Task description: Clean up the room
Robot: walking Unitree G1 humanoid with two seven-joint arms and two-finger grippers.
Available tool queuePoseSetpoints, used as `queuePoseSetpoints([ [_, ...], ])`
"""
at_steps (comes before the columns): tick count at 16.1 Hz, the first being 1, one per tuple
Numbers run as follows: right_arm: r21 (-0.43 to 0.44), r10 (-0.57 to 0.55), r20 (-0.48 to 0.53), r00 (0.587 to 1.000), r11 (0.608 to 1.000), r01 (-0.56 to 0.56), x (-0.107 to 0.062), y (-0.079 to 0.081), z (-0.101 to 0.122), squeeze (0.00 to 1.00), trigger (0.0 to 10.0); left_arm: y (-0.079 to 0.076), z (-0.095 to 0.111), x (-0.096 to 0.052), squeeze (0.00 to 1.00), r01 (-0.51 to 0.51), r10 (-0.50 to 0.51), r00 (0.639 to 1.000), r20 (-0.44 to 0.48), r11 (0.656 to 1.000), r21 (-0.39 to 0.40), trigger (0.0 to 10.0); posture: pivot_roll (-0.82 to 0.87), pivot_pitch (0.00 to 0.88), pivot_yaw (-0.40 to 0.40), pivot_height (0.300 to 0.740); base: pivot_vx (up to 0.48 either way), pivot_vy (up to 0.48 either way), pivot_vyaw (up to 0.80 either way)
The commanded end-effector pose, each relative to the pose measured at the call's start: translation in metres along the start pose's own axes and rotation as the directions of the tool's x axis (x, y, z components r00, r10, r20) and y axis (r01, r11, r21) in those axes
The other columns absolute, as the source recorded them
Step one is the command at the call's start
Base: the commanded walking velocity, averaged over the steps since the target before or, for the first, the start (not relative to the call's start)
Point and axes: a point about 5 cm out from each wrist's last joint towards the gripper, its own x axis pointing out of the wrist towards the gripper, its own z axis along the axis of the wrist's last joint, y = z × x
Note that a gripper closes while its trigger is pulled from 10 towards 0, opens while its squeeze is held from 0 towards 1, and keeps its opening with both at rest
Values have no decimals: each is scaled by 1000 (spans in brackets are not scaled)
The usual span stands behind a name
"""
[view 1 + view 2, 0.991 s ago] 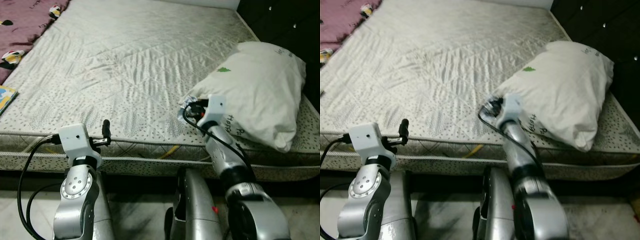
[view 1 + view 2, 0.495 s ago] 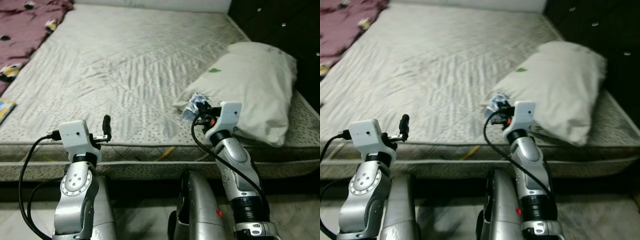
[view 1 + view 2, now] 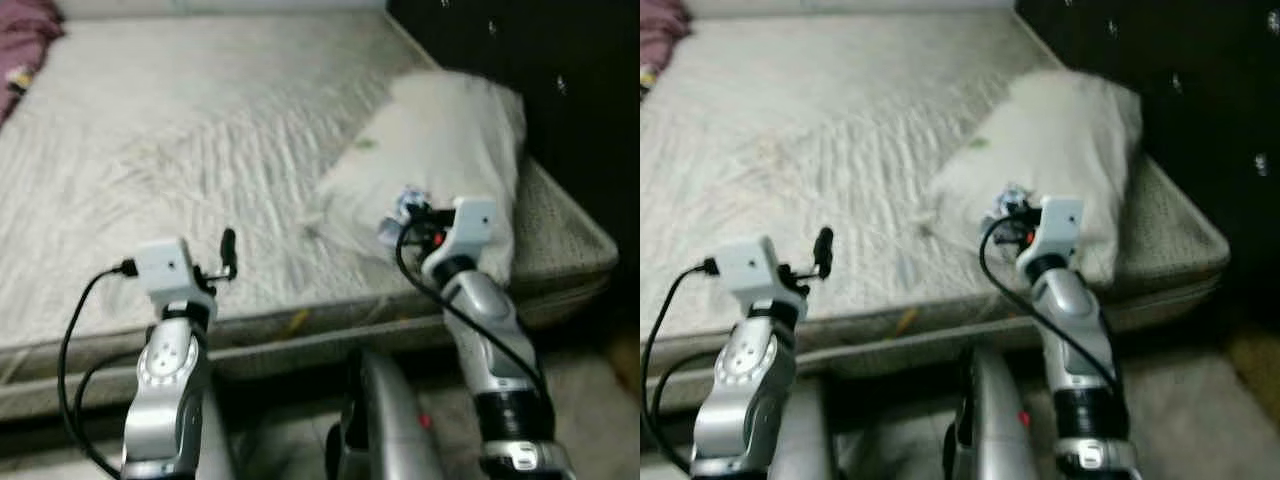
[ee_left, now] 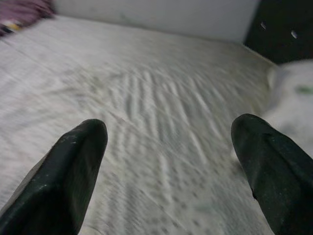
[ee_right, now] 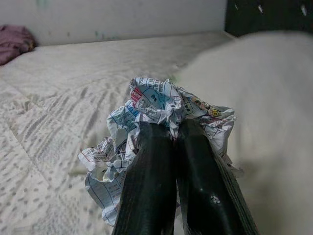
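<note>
Bare mattress (image 3: 180, 130) ahead: your right gripper (image 5: 168, 128) is clamped on a crumpled paper ball (image 5: 156, 110) held above the mattress's front edge just before the white pillow (image 3: 450, 150), while your left gripper (image 4: 168, 147) hovers spread wide over that edge.

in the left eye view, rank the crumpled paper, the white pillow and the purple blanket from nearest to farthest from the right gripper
1. Crumpled paper: clamped in the right gripper itself, at the bed's near right.
2. White pillow: right behind the paper, on the bed's right side.
3. Purple blanket: far across the mattress, at the top-left corner.
</note>
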Motion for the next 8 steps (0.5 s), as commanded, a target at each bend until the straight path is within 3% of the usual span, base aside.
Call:
queuePoseSetpoints([
  [1,-5,14,9,1000,1000,-14,1,7,3,0,10000,4,1,0,0,-8,8,1000,4,1000,5,10000,39,0,-66,572,0,0,0],
  [4,12,42,37,998,999,-42,-1,9,6,0,10000,3,0,1,0,5,-5,1000,0,1000,10,10000,39,0,-61,582,0,0,0],
  [8,-1,31,34,999,1000,-31,0,6,7,0,10000,2,0,1,0,10,-10,1000,-1,1000,10,10000,39,0,-61,647,0,0,0],
])
